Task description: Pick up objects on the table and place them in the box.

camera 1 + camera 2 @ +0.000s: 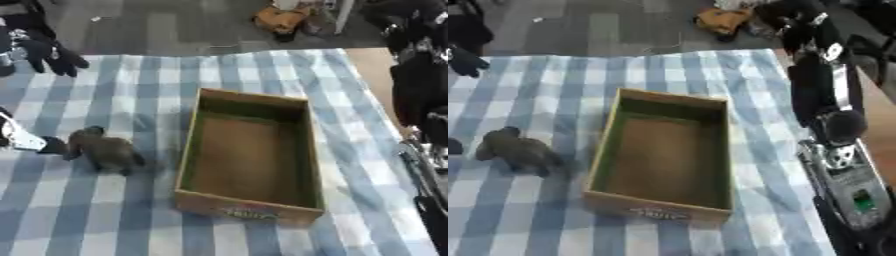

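A grey-brown plush toy (105, 151) lies on the checked cloth, left of the box. The open cardboard box (302, 150) stands in the middle of the table with nothing inside. My left hand (50, 56) hangs over the table's far left corner, well beyond the toy, with its black fingers relaxed and holding nothing. A white and black part of the left arm (22, 136) shows at the left edge, close beside the toy. My right arm (815, 92) stretches along the table's right edge, and its hand (798, 22) is a dark blur past the far right corner.
The blue and white checked cloth (131, 210) covers the table; bare wood (372, 65) shows at its right side. On the floor beyond the far edge lies an orange-brown thing (280, 20).
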`<state>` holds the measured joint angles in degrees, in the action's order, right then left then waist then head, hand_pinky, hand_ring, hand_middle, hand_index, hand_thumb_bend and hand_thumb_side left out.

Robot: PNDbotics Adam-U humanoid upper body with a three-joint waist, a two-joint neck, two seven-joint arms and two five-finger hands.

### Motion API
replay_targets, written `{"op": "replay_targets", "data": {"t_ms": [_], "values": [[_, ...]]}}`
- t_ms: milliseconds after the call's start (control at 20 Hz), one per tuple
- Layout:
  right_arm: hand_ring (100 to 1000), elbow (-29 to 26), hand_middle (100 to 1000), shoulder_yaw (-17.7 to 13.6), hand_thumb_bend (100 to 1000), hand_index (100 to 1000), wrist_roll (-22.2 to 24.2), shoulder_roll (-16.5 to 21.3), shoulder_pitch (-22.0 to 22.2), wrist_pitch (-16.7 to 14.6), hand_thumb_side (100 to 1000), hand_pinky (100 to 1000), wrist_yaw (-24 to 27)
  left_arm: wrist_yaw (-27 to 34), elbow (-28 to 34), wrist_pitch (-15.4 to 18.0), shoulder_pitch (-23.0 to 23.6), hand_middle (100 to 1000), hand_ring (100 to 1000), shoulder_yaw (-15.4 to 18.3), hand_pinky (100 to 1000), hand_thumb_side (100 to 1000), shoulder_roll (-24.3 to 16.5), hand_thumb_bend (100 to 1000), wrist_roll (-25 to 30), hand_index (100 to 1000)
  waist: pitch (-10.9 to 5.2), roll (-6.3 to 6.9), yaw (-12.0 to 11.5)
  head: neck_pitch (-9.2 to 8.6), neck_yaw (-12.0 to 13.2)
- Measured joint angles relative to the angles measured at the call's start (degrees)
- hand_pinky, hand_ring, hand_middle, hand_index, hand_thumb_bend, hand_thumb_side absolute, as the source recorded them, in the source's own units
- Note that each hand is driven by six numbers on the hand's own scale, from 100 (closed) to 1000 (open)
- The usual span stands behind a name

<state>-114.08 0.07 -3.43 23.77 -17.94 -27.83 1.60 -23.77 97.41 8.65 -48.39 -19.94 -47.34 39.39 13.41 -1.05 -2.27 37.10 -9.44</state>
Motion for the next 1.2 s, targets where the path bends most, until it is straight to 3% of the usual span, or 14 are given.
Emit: {"op": "replay_targets", "data": {"t_ms": [150, 450, 850, 1200], "values": [[1000, 0.0, 721, 0.03, 918, 910, 0.0, 0.0, -0.08, -0.02, 956, 894, 0.01, -2.33, -3.04, 2.33, -2.05, 733, 773, -1.63, 698, 441, 0.85, 853, 2.75, 911, 0.15, -0.05, 0.29, 0.12, 0.31], [1000, 0.0, 721, 0.21, 914, 910, 0.0, 0.02, -0.47, -0.27, 967, 895, 0.04, -7.0, -10.33, 5.11, -4.46, 722, 764, -2.77, 690, 422, 3.48, 848, 5.86, 904, 0.71, -0.15, 0.55, 0.63, 0.86], [1000, 0.0, 721, 0.36, 909, 911, 0.02, 0.02, -0.75, -0.45, 980, 896, 0.04, -10.08, -19.83, 3.99, -6.72, 694, 745, -2.7, 674, 399, 7.61, 821, 5.52, 878, 1.44, -0.65, 0.81, 0.6, 0.96], [1000, 0.0, 721, 0.36, 907, 912, 0.09, 0.01, -0.76, -0.53, 985, 898, 0.04, -10.94, -23.84, 2.31, -7.18, 692, 742, -2.76, 673, 368, 10.13, 827, 5.42, 880, 1.56, -0.86, 0.87, 0.6, 0.78]]}}
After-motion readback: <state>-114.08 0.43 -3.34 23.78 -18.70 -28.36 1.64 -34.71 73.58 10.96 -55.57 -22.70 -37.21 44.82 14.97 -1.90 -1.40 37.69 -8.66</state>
